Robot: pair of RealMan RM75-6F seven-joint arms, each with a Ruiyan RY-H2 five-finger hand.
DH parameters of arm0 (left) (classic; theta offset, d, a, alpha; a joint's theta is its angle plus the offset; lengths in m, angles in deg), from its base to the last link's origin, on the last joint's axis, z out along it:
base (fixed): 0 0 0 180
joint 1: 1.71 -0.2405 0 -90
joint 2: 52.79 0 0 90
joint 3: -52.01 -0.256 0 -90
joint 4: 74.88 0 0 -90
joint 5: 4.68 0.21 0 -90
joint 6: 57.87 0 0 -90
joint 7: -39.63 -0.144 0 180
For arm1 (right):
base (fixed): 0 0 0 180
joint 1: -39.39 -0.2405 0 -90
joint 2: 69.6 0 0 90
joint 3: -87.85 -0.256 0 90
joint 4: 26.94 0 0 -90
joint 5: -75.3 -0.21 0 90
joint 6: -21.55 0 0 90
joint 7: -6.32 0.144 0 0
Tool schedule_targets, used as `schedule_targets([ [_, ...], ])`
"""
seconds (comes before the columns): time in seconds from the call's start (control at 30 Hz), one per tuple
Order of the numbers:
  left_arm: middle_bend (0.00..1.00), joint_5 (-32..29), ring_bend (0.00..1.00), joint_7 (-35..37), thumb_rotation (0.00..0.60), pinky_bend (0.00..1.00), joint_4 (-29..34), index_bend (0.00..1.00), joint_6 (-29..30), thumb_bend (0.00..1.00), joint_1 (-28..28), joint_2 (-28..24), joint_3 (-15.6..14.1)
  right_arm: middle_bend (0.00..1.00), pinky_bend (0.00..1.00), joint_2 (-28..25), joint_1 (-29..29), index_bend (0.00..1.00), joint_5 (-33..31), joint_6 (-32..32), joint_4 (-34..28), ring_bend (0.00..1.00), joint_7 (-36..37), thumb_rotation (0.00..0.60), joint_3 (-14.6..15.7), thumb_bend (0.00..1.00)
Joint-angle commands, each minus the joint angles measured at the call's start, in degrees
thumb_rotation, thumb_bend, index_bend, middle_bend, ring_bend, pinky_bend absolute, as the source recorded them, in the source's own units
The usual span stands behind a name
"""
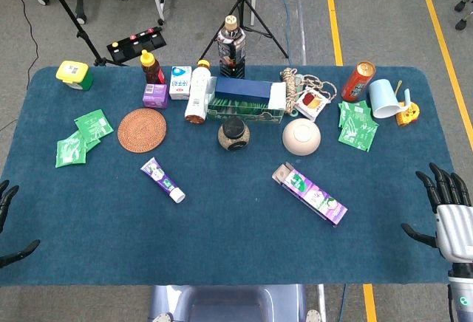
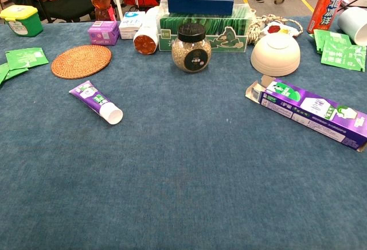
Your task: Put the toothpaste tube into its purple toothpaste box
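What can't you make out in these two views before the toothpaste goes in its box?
- Left hand: cut off by the head view's left edge; open or shut unclear. Absent from chest view.
- Right hand: head view only, at the right edge.
- Purple toothpaste box: flaps open at its left end, inside hidden; right end clipped by the chest view's edge.
- Toothpaste tube: print too small in both views.
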Motion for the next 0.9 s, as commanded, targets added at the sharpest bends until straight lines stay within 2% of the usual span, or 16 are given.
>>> schedule_targets([
  [0.03, 0.0, 0.45, 0.0, 0.19, 0.6, 0.0, -0.34, 0.0, 0.14, 0.02, 0.14, 0.17, 0.02, 0.01, 0.0, -0.16, 0.03, 0.11, -0.07, -0.06, -0.18, 0.0, 0.24, 0.6, 0.0, 0.01],
  [0.27, 0.0, 0.17, 0.0, 0.1, 0.6, 0.0, -1.1, 0.0, -0.6, 0.02, 0.44, 0.46, 0.01, 0.01, 0.0, -0.17, 0.07, 0.11, 0.15, 0.14, -0.39, 0.0, 0.23, 0.6, 0.02, 0.01],
  [0.47, 0.0, 0.11, 0.0, 1.96, 0.6, 0.0, -3.08, 0.0, -4.85, 0.03, 3.81, 0.54, 1.1, 0.01, 0.0, -0.3, 0.26, 0.11, 0.42, 0.51, -0.73, 0.0, 0.23, 0.6, 0.11, 0.01],
  [0.73, 0.0, 5.67, 0.0, 4.77, 0.6, 0.0, -12.32, 0.0, -18.09, 0.11, 16.77, 2.65, 2.98, 0.01, 0.0, -0.15, 0.28, 0.11, -0.03, 0.48, -1.2, 0.0, -0.37, 0.6, -0.03, 0.01],
  [0.9, 0.0, 4.61, 0.0, 0.8, 0.6, 0.0, -16.59, 0.0, -26.28, 0.12, 23.51, 5.97, 4.98, 0.01, 0.0, 0.12, 0.16, 0.11, -0.34, 0.34, -1.34, 0.0, -1.1, 0.6, -0.17, 0.01],
])
